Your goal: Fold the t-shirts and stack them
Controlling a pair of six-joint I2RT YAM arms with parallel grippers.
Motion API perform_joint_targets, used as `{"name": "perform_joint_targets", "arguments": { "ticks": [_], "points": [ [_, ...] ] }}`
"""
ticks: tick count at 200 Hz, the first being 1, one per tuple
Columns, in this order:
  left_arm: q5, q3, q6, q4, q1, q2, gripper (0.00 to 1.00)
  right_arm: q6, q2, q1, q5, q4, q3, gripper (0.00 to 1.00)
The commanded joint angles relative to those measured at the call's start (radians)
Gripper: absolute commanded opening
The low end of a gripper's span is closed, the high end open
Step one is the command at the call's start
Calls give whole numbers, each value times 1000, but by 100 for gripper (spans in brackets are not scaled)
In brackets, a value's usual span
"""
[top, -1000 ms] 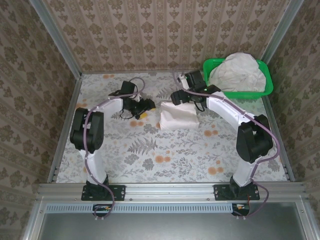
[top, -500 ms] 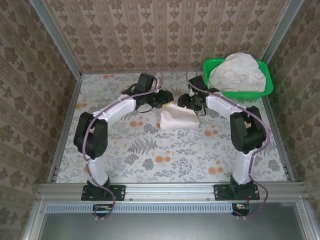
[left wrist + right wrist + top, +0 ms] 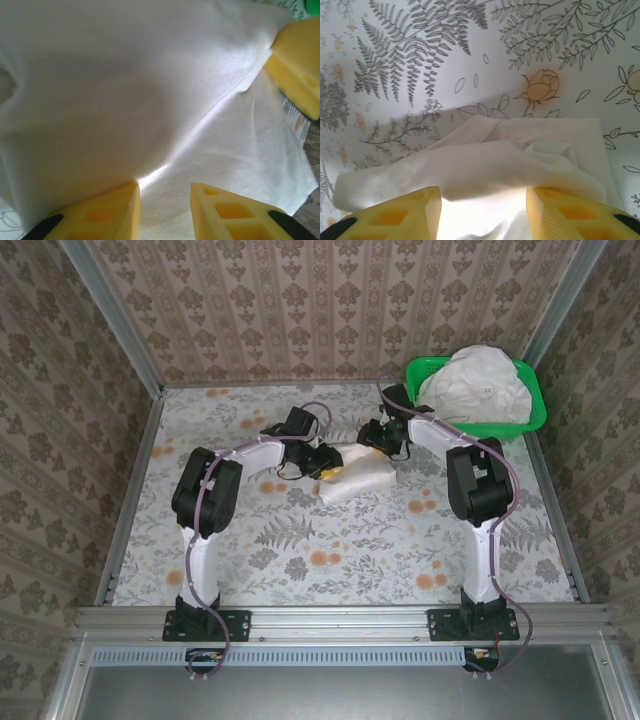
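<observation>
A white t-shirt point(image 3: 362, 480) lies folded on the desk point(image 3: 300, 550), near the middle of its far edge, with its top layer drawn up between the two arms. The left hand point(image 3: 326, 463) sits at the shirt's left edge, part open over the cloth: in its wrist view, a crease runs out from the tip of the left yellow finger. The right hand point(image 3: 376, 437) is at the shirt's far right corner, part open at a bunched fold of the same shirt, which rises off the flat layers beneath. One of its pads shows at the upper right of the left wrist view, touching the cloth's edge. In the desk's far right corner stands a green basket point(image 3: 536, 412), heaped with more white t-shirts point(image 3: 470, 385), well apart from both hands
</observation>
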Motion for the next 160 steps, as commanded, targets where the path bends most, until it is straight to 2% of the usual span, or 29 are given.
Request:
{"name": "perform_joint_targets", "arguments": {
  "ticks": [1, 19, 38, 67, 87, 124, 137, 160],
  "points": [
    [-16, 9, 40, -33, 6, -9, 40, -36, -73, -6, 9, -28, -10, 53],
    [-30, 32, 52, -28, 7, -29, 45, -59, -183, -5, 53, 18, -115, 61],
    [-43, 59, 50, -28, 14, -49, 49, -111, -277, 6, 58, 41, -221, 62],
    [-74, 87, 33, -27, 29, -75, 52, -209, -309, 73, 47, -6, -276, 54],
    [-88, 91, 14, -22, 46, -84, 51, -241, -293, 139, 105, -49, -285, 47],
    [-68, 96, 20, -50, 67, -39, 41, -145, -246, 179, 154, -8, -379, 35],
    [-58, 92, 14, -52, 67, -12, 41, -125, -231, 176, 171, -2, -396, 30],
    [-35, 137, 8, -109, 68, 47, 42, -117, -228, 176, 181, -19, -392, 29]
  ]
}}
